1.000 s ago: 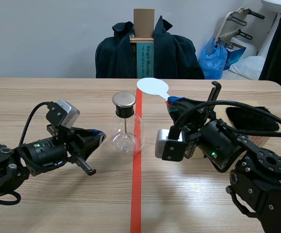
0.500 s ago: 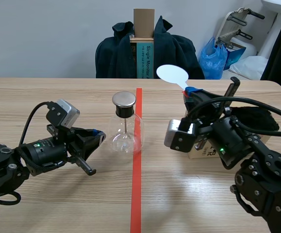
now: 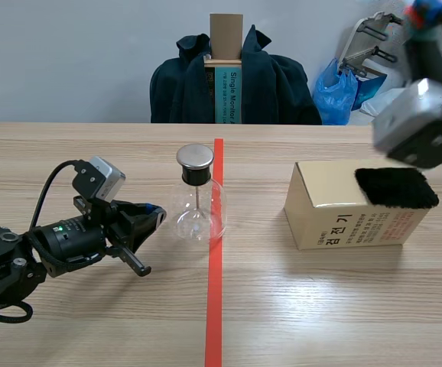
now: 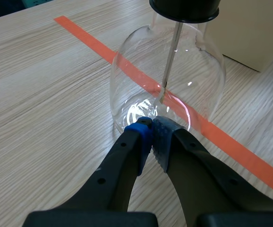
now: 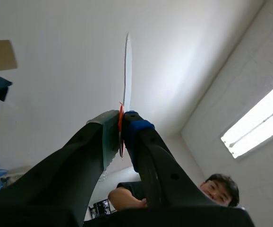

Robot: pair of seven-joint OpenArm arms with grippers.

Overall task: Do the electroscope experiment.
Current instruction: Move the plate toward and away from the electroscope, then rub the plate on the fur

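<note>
The electroscope (image 3: 197, 200) is a clear glass flask with a black stopper, a metal cap and a thin rod inside; it stands just left of the red tape line. My left gripper (image 3: 154, 213) lies low beside it, shut on nothing, its tips (image 4: 150, 134) right at the flask's (image 4: 169, 80) base. My right arm (image 3: 426, 115) is raised at the upper right of the scene view, its fingers just in sight at the top edge there. In the right wrist view my right gripper (image 5: 121, 131) points upward, shut on the red handle of a white paddle (image 5: 127, 71) seen edge-on.
A tan cardboard box (image 3: 343, 208) lies on the table's right with a black fur pad (image 3: 395, 187) on top. A chair draped with a dark jacket (image 3: 232, 80) stands behind the table. A person (image 5: 212, 189) shows in the right wrist view.
My right arm has swung up and to the right with the white paddle, away from the electroscope and off the box. The left arm has kept still.
</note>
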